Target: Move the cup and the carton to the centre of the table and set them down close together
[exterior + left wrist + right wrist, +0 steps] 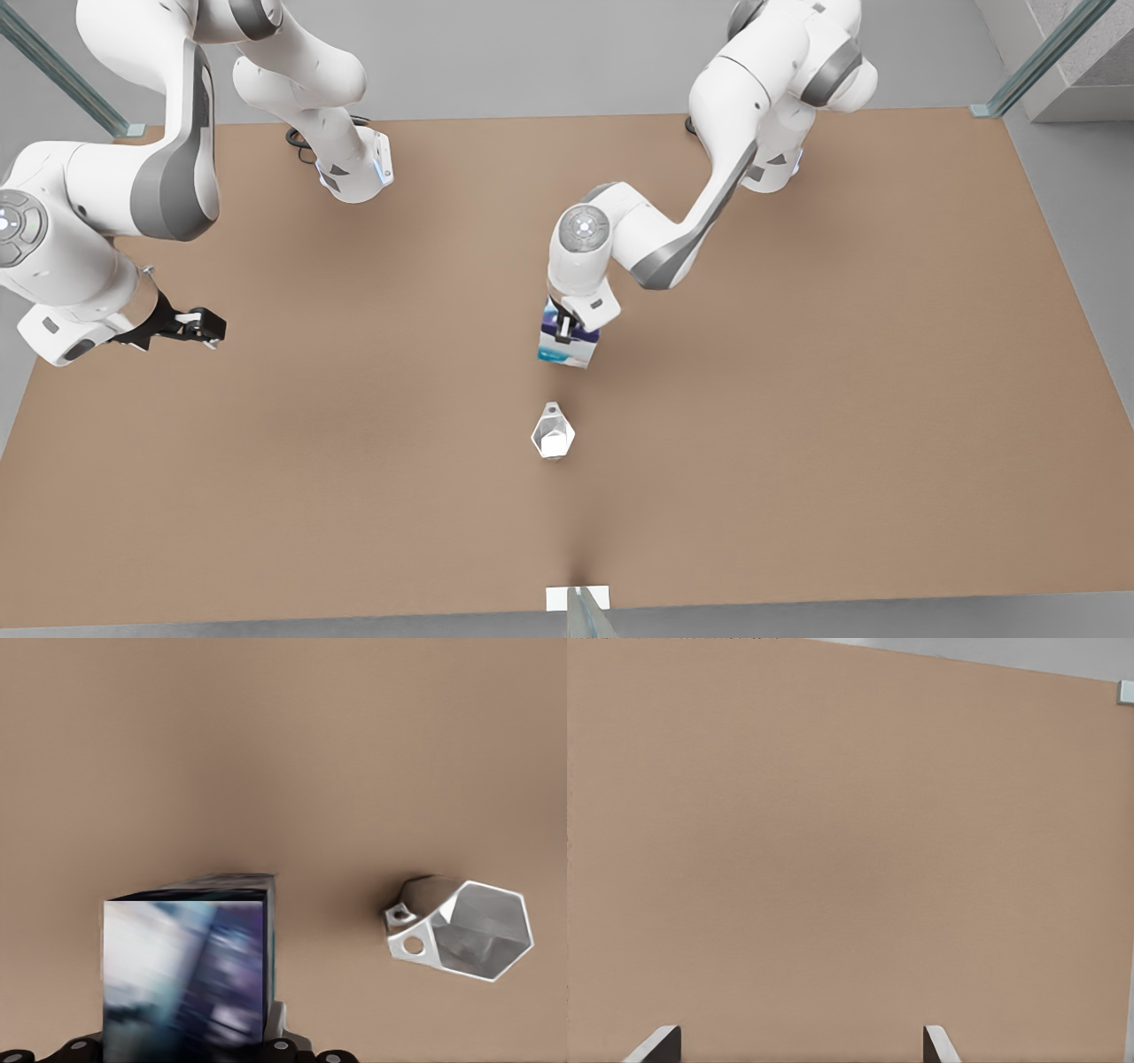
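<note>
The white, teal and dark blue-purple carton [568, 351] stands upright near the middle of the brown table [797, 399]. My left gripper [563, 330] comes down on it from above and is shut on its upper part. In the left wrist view the carton [186, 974] sits between the fingers, with the silvery faceted cup [465, 930] a short way off. The cup [553, 434] rests on the table just in front of the carton, apart from it. My right gripper [202, 328] waits open above the table at the front view's left, its fingertips [660, 1047] spread over bare tabletop.
Both arm bases [354, 173] stand at the table's back edge. A small white tab [578, 598] with a post sits at the middle of the front edge. Glass posts [1036, 62] stand at the back corners.
</note>
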{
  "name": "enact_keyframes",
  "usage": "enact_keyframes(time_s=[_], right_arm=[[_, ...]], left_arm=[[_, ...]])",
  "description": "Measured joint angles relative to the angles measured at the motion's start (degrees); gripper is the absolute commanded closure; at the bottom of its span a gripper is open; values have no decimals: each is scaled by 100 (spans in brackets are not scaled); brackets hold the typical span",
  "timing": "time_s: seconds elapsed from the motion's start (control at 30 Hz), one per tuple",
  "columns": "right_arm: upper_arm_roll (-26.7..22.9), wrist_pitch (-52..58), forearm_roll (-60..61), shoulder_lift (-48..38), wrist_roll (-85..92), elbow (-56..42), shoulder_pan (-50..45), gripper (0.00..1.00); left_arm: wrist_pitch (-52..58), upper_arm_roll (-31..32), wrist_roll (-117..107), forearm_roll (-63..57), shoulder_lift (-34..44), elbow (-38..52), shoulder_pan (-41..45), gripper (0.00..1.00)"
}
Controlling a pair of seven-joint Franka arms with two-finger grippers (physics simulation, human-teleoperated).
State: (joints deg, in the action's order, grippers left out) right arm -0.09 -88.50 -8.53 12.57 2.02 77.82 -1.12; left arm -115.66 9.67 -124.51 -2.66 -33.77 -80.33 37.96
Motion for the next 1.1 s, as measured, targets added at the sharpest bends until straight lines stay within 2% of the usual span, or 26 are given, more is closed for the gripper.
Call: enact_keyframes(time_s=[0.07,0.13,0.17,0.2,0.53,0.6,0.67,0.73,0.83,0.97,1.0,1.1], right_arm=[[0,8,0,0,0,5,-3,0],[0,8,0,0,0,5,-1,0],[0,8,0,0,0,5,2,0],[0,8,0,0,0,5,-4,0],[0,-1,0,32,0,-4,-19,0],[0,-1,0,35,0,-4,-20,0],[0,-1,0,27,0,-4,-20,0],[0,-1,0,28,0,-4,-8,0],[0,8,18,18,0,-4,-8,0],[5,0,26,9,0,-12,-14,0],[2,-14,26,9,0,-13,-15,0],[2,-1,34,-9,0,-13,-2,0]], left_arm=[[0,-1,0,-58,-59,0,28,38],[0,-1,-1,-112,-110,0,73,29],[-1,-1,-1,-134,-149,0,71,7],[-6,-1,-3,-171,-169,0,80,0],[91,25,13,-406,35,0,129,0],[497,50,15,-390,279,120,125,0],[1108,54,69,-353,337,614,80,0],[1229,18,527,-325,582,704,-176,0],[1849,36,2992,-308,837,661,-1246,0],[2428,51,8236,-298,1012,684,-3397,1],[2422,20,9356,-307,1011,702,-3640,1],[2433,32,10157,-528,1128,696,-3811,1]])
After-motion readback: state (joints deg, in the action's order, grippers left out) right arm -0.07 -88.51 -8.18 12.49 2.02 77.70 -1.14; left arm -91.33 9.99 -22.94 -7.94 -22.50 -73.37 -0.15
